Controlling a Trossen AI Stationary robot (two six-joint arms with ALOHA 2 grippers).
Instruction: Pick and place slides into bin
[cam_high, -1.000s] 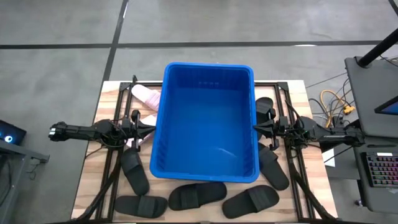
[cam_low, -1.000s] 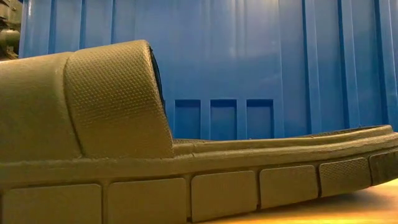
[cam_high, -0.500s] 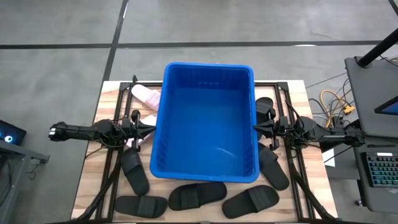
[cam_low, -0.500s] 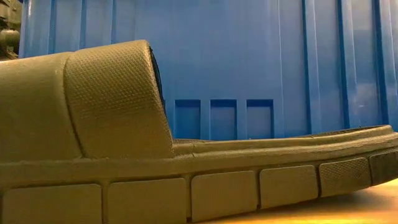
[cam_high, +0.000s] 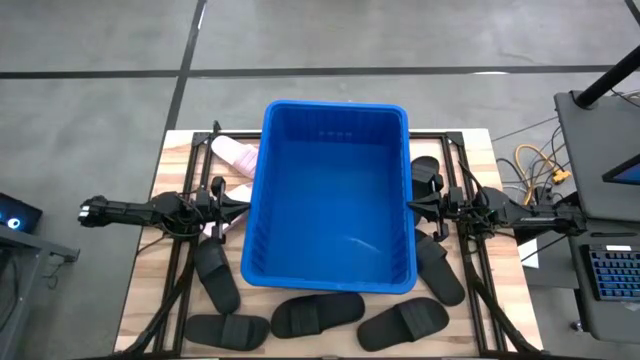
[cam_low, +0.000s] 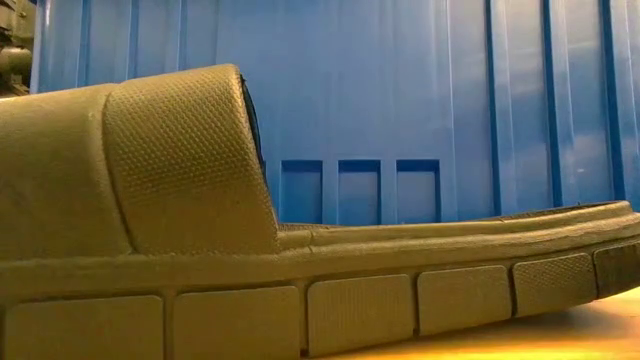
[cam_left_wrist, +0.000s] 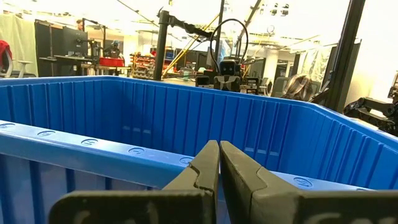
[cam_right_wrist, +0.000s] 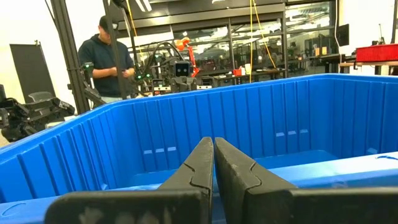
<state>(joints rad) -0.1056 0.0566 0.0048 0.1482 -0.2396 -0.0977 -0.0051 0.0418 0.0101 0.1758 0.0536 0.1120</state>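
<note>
The blue bin (cam_high: 335, 195) stands in the middle of the wooden table (cam_high: 140, 290) and, seen from above, holds no slide. The left gripper (cam_high: 243, 200) hangs at the bin's left wall and the right gripper (cam_high: 411, 207) at its right wall, each pointing inward at rim height; in both wrist views the two dark fingers (cam_left_wrist: 214, 165) lie pressed together with nothing between them, and the right arm's fingers (cam_right_wrist: 211, 163) show the same. Slides lie around the bin: a pale pink one (cam_high: 233, 153) at the far left, partly cut off by the bin's rim, and a second pink one (cam_high: 232, 194) mostly hidden under the left arm (only slivers show). Black slides lie to the near left (cam_high: 216, 275), along the near edge (cam_high: 227, 329), (cam_high: 318, 313), (cam_high: 403, 323), and to the right (cam_high: 440, 270), with another (cam_high: 425, 175) on the far right partly covered by the right arm. In the low view a single black slide (cam_low: 250, 290) spans the width of the frame, its strap and ribbed sole close up, cut off at both ends, with the bin's wall (cam_low: 400, 110) behind it; neither arm can be made out there. Beyond the bin, the right wrist view shows a person (cam_right_wrist: 112, 62) standing in the room, hands held in front of the chest (what they hold is too small to tell).
</note>
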